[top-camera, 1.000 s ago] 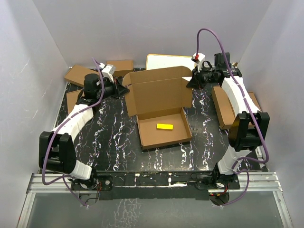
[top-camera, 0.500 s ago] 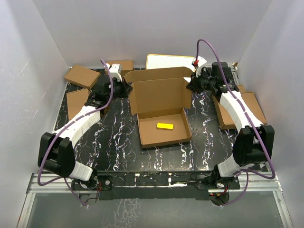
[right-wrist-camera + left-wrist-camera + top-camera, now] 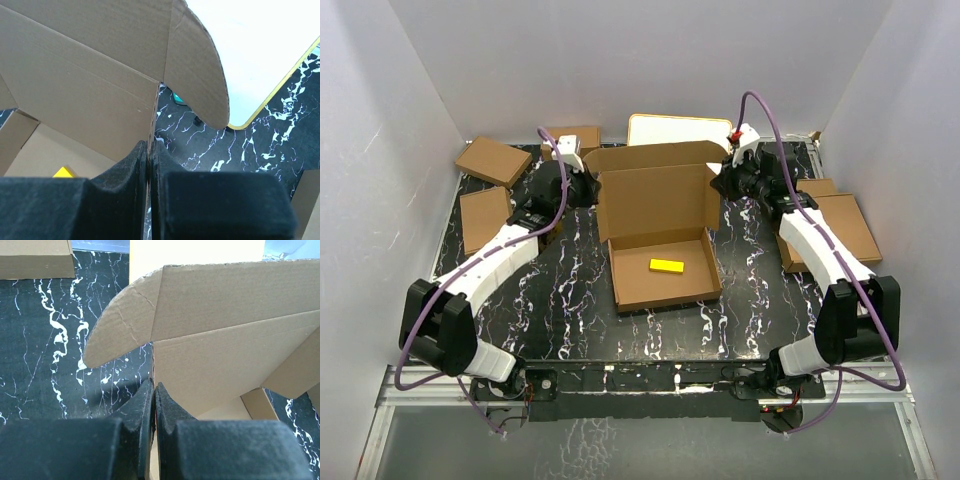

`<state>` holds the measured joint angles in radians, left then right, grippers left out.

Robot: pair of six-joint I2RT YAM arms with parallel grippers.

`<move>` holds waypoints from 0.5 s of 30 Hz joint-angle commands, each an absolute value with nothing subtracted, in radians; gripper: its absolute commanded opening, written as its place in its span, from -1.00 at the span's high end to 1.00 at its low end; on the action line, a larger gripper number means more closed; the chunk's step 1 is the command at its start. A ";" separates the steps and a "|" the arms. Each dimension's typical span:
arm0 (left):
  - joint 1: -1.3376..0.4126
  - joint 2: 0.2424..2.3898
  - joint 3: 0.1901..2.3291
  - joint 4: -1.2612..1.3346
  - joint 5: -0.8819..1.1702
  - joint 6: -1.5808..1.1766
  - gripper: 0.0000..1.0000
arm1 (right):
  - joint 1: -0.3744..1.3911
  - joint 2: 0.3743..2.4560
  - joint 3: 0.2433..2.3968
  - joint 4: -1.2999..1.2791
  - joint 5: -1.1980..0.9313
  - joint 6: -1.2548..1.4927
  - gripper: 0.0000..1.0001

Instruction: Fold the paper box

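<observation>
The paper box [image 3: 660,205] stands in the middle of the table, its tray formed and its lid raised upright at the back. A yellow block [image 3: 666,266] lies in the tray. My left gripper [image 3: 588,188] is shut on the lid's left edge; in the left wrist view the jaws [image 3: 154,390] pinch the cardboard [image 3: 225,355] below the rounded side flap [image 3: 122,325]. My right gripper [image 3: 720,182] is shut on the lid's right edge; in the right wrist view the jaws [image 3: 149,147] pinch the cardboard [image 3: 85,95] below the other flap [image 3: 197,75].
Smaller folded brown boxes lie at the back left [image 3: 492,160], left [image 3: 483,217], back [image 3: 575,139] and right [image 3: 825,230]. A white-faced board with a tan frame [image 3: 675,130] lies behind the box. White walls enclose the table on three sides.
Both grippers have turned while staying at the lid's side edges. The lid has stayed upright, and its side flaps still point forward.
</observation>
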<state>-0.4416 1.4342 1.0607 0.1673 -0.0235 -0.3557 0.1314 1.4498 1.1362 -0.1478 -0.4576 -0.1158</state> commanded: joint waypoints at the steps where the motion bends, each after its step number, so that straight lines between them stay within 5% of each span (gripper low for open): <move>1: -0.491 1.396 1.079 0.145 -0.051 -0.393 1.00 | 0.184 1.406 1.105 -0.050 -0.493 -0.049 0.85; 15: -0.572 1.407 1.068 0.200 -0.202 -0.351 1.00 | 0.258 1.366 1.013 0.071 -0.317 -0.001 0.85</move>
<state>-0.5278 1.4292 1.0607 0.1646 -0.2176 -0.3592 0.1963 1.3811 1.0237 -0.0177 -0.2958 -0.0460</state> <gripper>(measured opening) 0.012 0.090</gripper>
